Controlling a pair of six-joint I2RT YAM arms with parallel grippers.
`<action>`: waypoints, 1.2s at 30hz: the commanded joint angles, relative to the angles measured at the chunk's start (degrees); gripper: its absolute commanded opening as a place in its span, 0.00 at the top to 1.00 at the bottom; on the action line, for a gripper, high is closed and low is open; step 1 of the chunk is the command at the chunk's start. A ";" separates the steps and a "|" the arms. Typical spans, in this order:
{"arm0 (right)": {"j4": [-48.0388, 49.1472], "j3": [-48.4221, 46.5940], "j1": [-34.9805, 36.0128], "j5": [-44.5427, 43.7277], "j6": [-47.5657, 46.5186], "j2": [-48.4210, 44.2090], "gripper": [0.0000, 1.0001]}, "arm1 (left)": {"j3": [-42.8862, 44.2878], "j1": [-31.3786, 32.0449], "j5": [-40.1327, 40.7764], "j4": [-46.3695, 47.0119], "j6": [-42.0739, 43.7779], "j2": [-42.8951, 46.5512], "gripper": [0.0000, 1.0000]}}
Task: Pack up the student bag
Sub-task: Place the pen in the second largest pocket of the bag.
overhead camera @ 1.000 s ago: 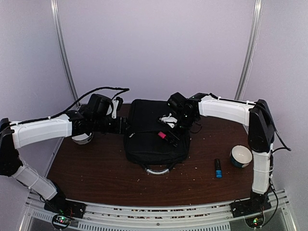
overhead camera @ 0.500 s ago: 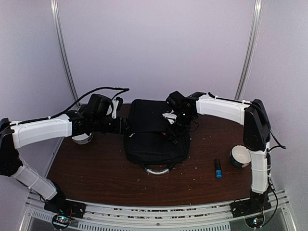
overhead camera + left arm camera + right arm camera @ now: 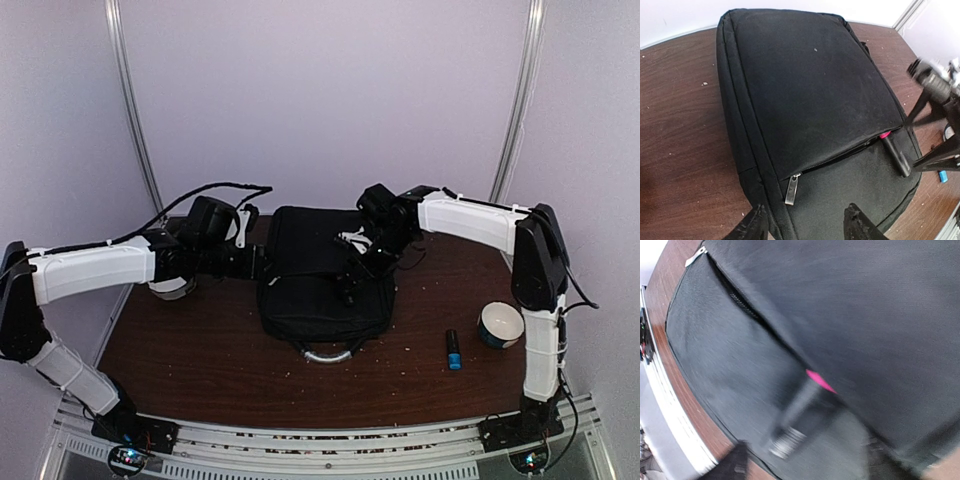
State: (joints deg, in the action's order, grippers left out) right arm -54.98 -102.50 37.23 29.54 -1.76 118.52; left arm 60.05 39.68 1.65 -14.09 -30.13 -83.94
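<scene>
The student bag [image 3: 320, 285] lies flat mid-table, a big black backpack with its grey loop handle [image 3: 322, 352] towards me. Its front pocket [image 3: 850, 155] is unzipped, the zipper pull [image 3: 791, 190] at the left end. A black marker with a pink band [image 3: 894, 152] sticks halfway out of the pocket's right end. My right gripper [image 3: 807, 467] hovers open just behind the marker [image 3: 797, 412], its fingers wide apart and off it. My left gripper [image 3: 805, 227] is at the bag's left corner, hovering open, neither finger touching the bag.
A white bowl [image 3: 501, 323] stands near the right edge of the table. A small blue and black object [image 3: 453, 350] lies to its left. Another bowl [image 3: 172, 288] sits partly under my left arm. Crumbs dot the brown tabletop [image 3: 200, 350].
The right gripper has opened and let go of the marker, which now rests half inside the pocket. The right wrist has drawn back slightly. The left arm has barely moved.
</scene>
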 commanded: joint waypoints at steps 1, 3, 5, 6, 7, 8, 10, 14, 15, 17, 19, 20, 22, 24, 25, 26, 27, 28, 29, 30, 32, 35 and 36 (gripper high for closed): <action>-6.52 -0.59 -4.56 1.62 -14.06 -3.97 0.00 | 1.50 -0.58 -0.86 0.36 -0.15 -1.39 0.46; -11.68 -0.41 -4.69 9.18 -26.36 -5.95 0.00 | 0.82 -0.63 -1.16 0.01 -0.15 -1.82 0.46; -5.94 5.23 -3.39 5.02 -31.19 -11.94 0.00 | 0.16 -0.57 -1.89 -0.19 -0.60 -2.05 0.45; -0.08 9.53 -2.82 1.54 -32.16 -16.38 0.00 | -0.30 -0.62 -2.32 -0.11 -0.94 -2.14 0.45; 7.75 14.82 -2.57 -3.33 -32.39 -20.87 0.00 | -0.62 -0.59 -3.12 0.00 -1.35 -2.18 0.44; 17.13 20.14 -2.57 -7.96 -31.43 -24.96 0.00 | -0.89 -0.57 -3.31 0.05 -1.85 -2.36 0.43; 27.91 25.62 -3.05 -16.34 -28.16 -28.39 0.00 | -0.72 -0.66 -3.72 -0.60 -2.80 -3.14 0.41; 4.09 10.89 -4.56 -0.91 -37.11 -16.00 0.00 | 1.18 -1.35 -5.18 -3.42 -6.47 -4.93 0.39; 3.25 10.57 -4.02 -0.14 -38.52 -15.52 0.00 | 1.24 -1.62 -5.50 -3.81 -7.67 -5.07 0.39; 10.13 17.26 -2.03 -3.90 -41.74 -18.75 0.00 | 0.47 -1.99 -6.14 -4.27 -9.74 -5.09 0.38; 20.19 25.64 0.78 -10.86 -47.35 -22.23 0.00 | -0.71 -2.50 -6.79 -5.02 -12.40 -4.76 0.35; 22.68 28.18 2.17 -14.09 -50.38 -22.88 0.00 | -1.42 -2.81 -7.60 -4.91 -13.61 -4.67 0.34; 24.11 29.06 4.40 -18.97 -53.81 -21.85 0.00 | -3.29 -3.53 -10.54 -3.34 -15.50 -4.51 0.33; 23.57 27.30 5.30 -20.18 -53.71 -20.14 0.00 | -5.37 -4.17 -12.87 -0.94 -17.74 -4.14 0.33; 23.38 26.53 5.52 -19.71 -53.45 -19.40 0.00 | -6.42 -4.40 -13.87 0.04 -18.83 -3.98 0.34; 23.58 26.14 5.70 -19.39 -53.25 -18.90 0.00 | -7.42 -4.63 -14.66 1.11 -19.85 -3.81 0.34; 24.29 26.05 5.97 -19.39 -53.18 -18.46 0.00 | -8.44 -4.78 -15.34 2.02 -20.80 -3.64 0.35; 25.26 26.10 6.25 -19.70 -53.21 -18.11 0.00 | -9.25 -4.85 -15.64 2.71 -21.65 -3.42 0.36; 26.33 26.20 6.53 -20.20 -53.14 -17.65 0.00 | -10.06 -4.96 -15.93 3.59 -22.33 -3.20 0.36; 27.41 26.16 6.79 -20.76 -53.03 -17.20 0.00 | -10.77 -5.01 -16.34 4.48 -22.87 -3.09 0.37; 28.64 25.57 7.09 -21.47 -52.77 -16.06 0.00 | -11.74 -5.01 -17.10 6.03 -23.51 -2.91 0.39; 28.58 23.35 7.14 -22.33 -52.65 -13.36 0.00 | -12.39 -5.05 -18.66 8.09 -23.93 -3.43 0.42; 28.15 22.48 7.11 -22.53 -52.67 -12.54 0.00 | -12.41 -5.01 -18.96 8.53 -24.05 -3.75 0.43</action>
State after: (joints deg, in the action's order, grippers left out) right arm -28.75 -76.71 43.92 9.91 -53.89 102.41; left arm 48.49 35.07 -13.96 -11.05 -52.05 -88.42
